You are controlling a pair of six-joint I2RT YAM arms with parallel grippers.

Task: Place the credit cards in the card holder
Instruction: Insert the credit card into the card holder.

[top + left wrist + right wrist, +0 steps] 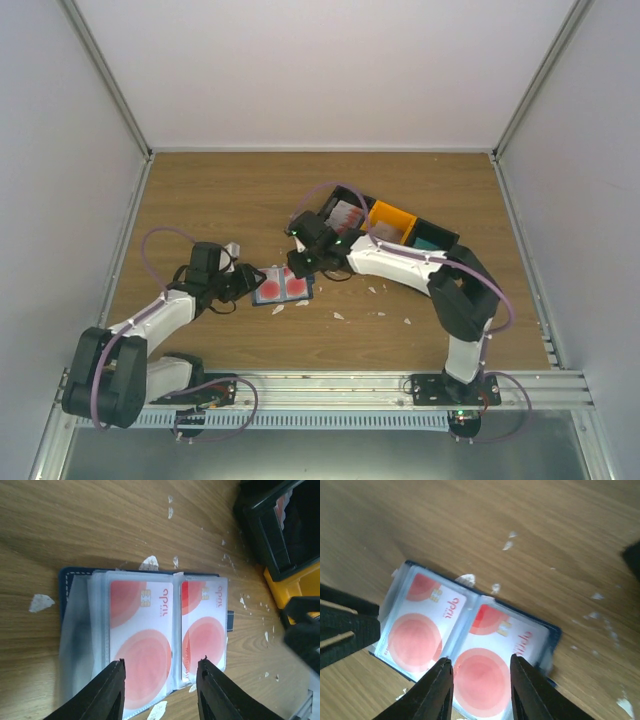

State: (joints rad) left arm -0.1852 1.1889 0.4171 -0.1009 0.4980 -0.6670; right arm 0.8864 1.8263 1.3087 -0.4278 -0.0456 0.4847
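Observation:
The card holder (309,292) lies open on the table between my two grippers. Two red-and-white credit cards (271,288) sit in its clear sleeves, one on each half. In the left wrist view the holder's navy edge (63,587) frames the left card (141,630) and the right card (205,625). My left gripper (161,662) is open and empty over the left edge of the holder. My right gripper (481,661) is open and empty above the right-hand card (495,675); the other card (420,625) lies to its left. More cards lie in the black tray (346,212).
A black tray, an orange box (392,222) and another black box (436,238) stand in a row behind the right arm. Torn white scraps (338,315) are scattered on the wood near the holder. The left gripper's fingers (345,630) reach in at the holder's left edge.

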